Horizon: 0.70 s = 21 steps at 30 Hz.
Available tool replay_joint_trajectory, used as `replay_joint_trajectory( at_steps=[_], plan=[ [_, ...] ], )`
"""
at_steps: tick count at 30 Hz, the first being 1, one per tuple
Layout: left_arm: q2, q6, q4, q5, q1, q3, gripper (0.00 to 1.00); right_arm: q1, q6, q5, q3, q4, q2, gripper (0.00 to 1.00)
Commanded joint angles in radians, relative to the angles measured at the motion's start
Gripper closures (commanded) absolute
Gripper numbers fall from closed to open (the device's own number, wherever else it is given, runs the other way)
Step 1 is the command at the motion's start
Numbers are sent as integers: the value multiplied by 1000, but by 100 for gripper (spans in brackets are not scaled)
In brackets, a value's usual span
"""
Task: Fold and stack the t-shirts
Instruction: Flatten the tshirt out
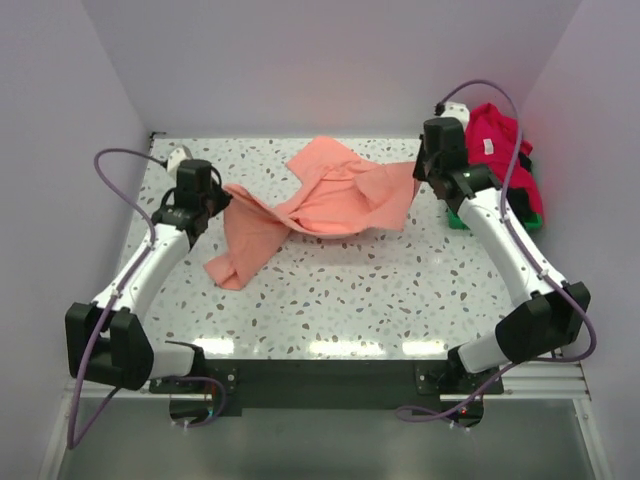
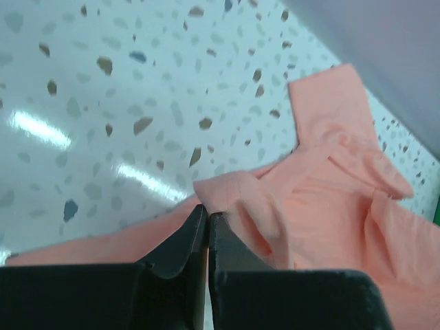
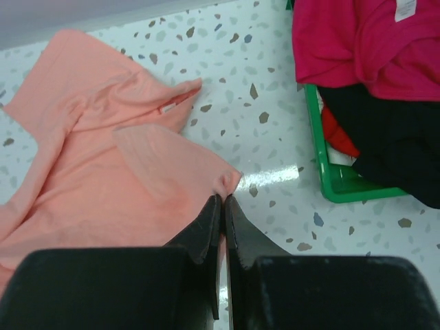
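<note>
Both sets of jaws are closed on the salmon-pink t-shirt (image 1: 335,200). I see the left gripper (image 2: 207,212) pinching a fold at its left edge and the right gripper (image 3: 224,199) pinching a corner on its right. It lies crumpled between them, mid-table (image 1: 350,300). The crimson t-shirt (image 3: 357,48) and black t-shirt (image 3: 395,148) are heaped in the green bin (image 3: 344,187), far right.

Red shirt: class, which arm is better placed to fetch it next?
Right: the red shirt lies in the bin beside the right fingers; the left fingers pinch the pink shirt across the table.
</note>
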Motion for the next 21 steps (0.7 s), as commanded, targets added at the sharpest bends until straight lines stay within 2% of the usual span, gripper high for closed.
replay_joint_trajectory(
  at_steps=[1,4,7,9,12,13,15,16,17,20,21],
  plan=[
    [76,95,-31,-28,65,202,100,-85,18,-109,122,-21,-12,100],
    [112,142,-39,-7,108,381,100,-154,35,-170,169,-38,-12,100],
    [87,196,-48,1,129,446,100,-234,57,-250,173,-46,-31,100],
    [38,198,-67,33,128,433,100,-275,71,-282,133,-41,-57,100],
    [-95,131,-42,163,126,193,100,-335,103,-337,26,-32,-103,100],
    [-135,115,8,240,126,20,100,-350,109,-357,-11,-15,-115,100],
    [-238,54,36,306,123,-140,100,-375,135,-383,-124,11,-153,100],
    [-265,40,50,349,120,-275,100,-406,146,-408,-157,31,-163,100],
    [-308,16,52,371,117,-331,97,-412,158,-414,-209,43,-169,100],
    [-379,-6,62,418,116,-480,74,-423,176,-426,-254,65,-164,100],
    [-394,-6,61,421,114,-497,58,-423,181,-434,-268,68,-160,100]
  ],
)
